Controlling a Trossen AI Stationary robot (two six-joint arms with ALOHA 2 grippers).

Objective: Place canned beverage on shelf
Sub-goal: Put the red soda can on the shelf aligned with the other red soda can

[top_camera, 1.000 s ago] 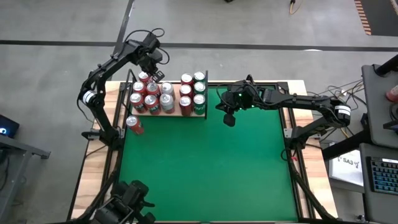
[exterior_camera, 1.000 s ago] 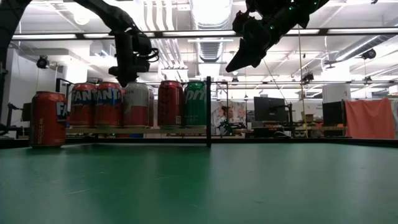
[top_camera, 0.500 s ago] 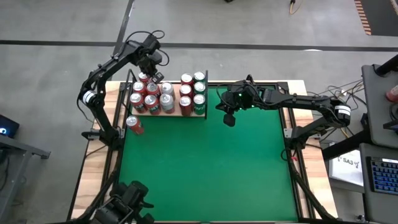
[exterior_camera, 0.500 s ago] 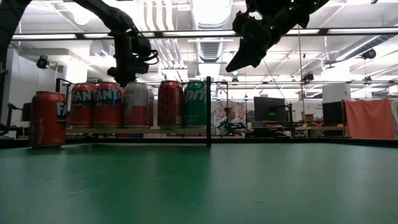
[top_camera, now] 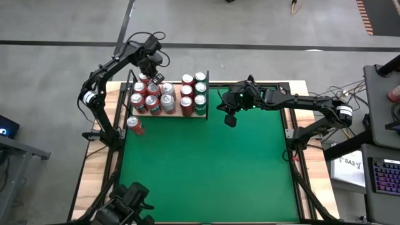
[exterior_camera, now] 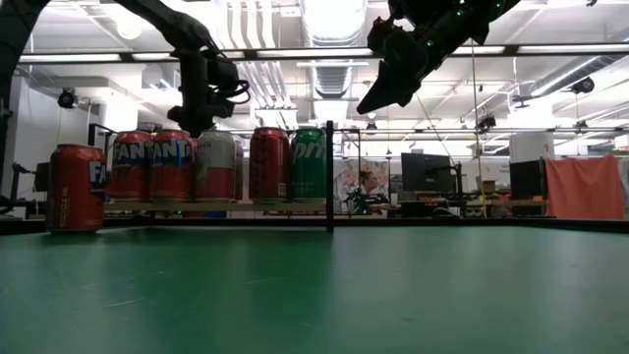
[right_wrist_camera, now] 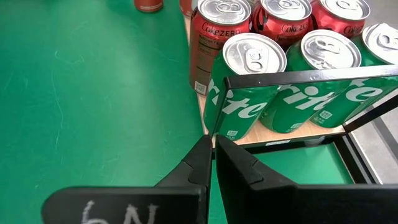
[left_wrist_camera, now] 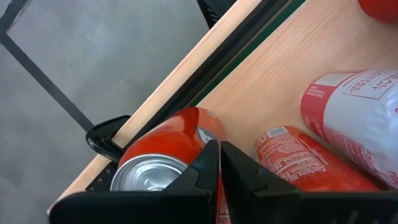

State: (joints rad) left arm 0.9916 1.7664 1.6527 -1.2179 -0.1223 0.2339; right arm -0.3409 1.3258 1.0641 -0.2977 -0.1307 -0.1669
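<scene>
Above the shelf's (top_camera: pixel 167 112) far-left corner the left gripper (top_camera: pixel 152 74) hangs pressed together, seemingly empty, while one red can (top_camera: pixel 134 125) stands on the green felt (top_camera: pixel 206 169) beside it; right gripper (top_camera: pixel 230 119) likewise closed.

The left tool (top_camera: pixel 152 69) has edged slightly nearer over the shelf (top_camera: pixel 169 112).

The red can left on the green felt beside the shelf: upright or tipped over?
Upright. The low view shows the red can standing on its base; from above its round top faces up, off the shelf.
</scene>
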